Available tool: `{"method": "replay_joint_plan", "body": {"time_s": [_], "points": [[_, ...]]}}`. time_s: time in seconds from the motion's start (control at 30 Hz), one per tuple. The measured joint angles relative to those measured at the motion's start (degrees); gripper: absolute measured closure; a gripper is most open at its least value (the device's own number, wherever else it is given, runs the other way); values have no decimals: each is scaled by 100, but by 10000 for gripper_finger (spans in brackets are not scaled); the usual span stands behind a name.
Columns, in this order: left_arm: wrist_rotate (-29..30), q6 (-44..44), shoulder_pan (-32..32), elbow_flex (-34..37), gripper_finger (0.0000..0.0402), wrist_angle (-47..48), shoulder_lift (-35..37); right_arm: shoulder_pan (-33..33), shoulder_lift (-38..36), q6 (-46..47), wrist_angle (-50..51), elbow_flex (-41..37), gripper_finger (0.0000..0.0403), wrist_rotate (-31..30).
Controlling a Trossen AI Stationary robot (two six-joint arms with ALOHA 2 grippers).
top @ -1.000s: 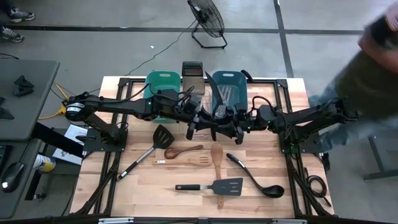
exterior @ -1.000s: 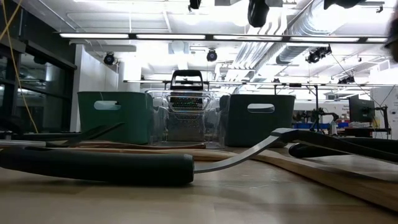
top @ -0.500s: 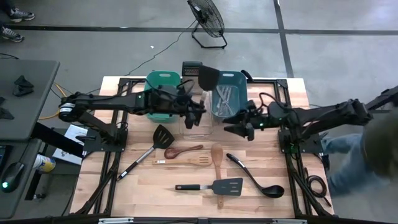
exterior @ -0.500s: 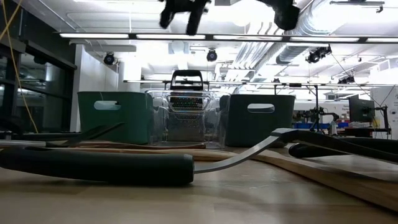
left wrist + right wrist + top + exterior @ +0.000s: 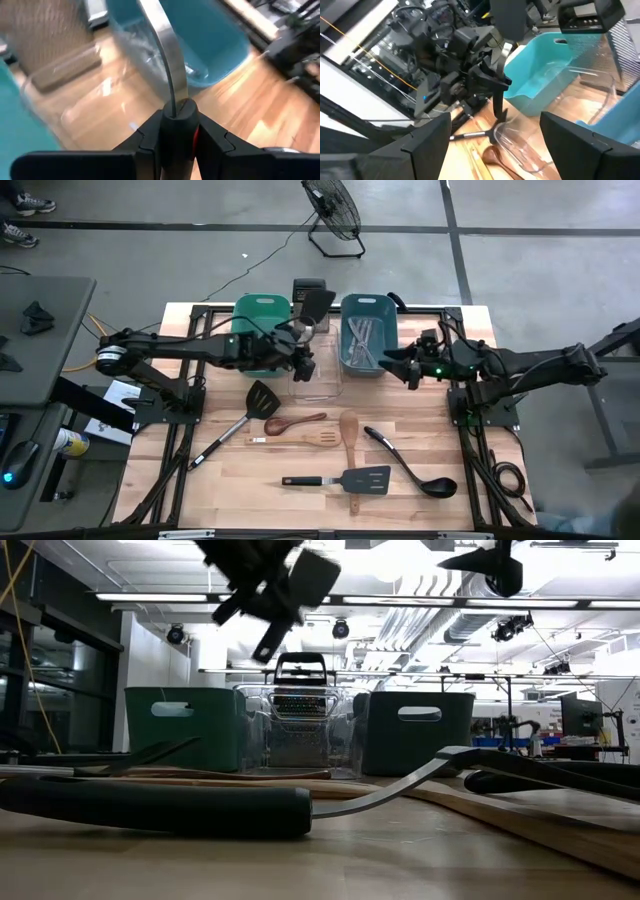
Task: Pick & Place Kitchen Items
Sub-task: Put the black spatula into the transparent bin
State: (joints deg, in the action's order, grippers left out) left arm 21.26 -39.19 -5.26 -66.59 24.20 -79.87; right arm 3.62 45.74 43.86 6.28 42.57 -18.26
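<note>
In the high view the left gripper (image 5: pixel 303 350) sits just above the middle of the frame, over the near-left corner of the clear tub (image 5: pixel 318 383), its fingers clamped on the black handle of a turner (image 5: pixel 316 304) whose dark blade stands up over the box grater (image 5: pixel 305 286) at the tub's far end. The left wrist view shows the grip close up: both fingers (image 5: pixel 150 142) press against the handle where the silver shank (image 5: pixel 165 55) leaves it. In the low view the same turner hangs tilted near the top centre of the frame. The right gripper (image 5: pixel 402 366) hovers right of centre, just beside the blue tub (image 5: pixel 392 311), with its jaws spread wide and nothing between them. That blue tub already holds several silver utensils (image 5: pixel 362 340); the teal tub (image 5: pixel 243 308) lies to the left of the clear one. On the wooden table (image 5: pixel 480 330), in the lower middle of the frame, the other items lie loose: a black spatula (image 5: pixel 246 412), a wooden spoon (image 5: pixel 295 423), a slotted wooden spatula (image 5: pixel 300 439), a wooden paddle (image 5: pixel 349 435), a black turner with slots (image 5: pixel 345 479) and a black ladle (image 5: pixel 415 468).
</note>
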Motion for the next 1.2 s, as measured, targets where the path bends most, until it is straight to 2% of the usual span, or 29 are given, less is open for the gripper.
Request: {"method": "replay_joint_plan", "body": {"time_s": [0.13, 0.7, 1.03, 1.2], "points": [[16, -302, 2, 216, 326, -58, -45, 0, 2, -50, 115, 0, 105, -2], [15, -831, -3, 202, 327, 3, -1097, 1, 4, -45, 666, 0, 105, 31], [-107, -1063, -2, 202, 326, 154, -1146, 2, 4, -42, 736, 0, 105, 44], [-132, -1145, -1, 202, 311, 277, -1146, 2, 4, -52, 735, 0, 105, 69]]}}
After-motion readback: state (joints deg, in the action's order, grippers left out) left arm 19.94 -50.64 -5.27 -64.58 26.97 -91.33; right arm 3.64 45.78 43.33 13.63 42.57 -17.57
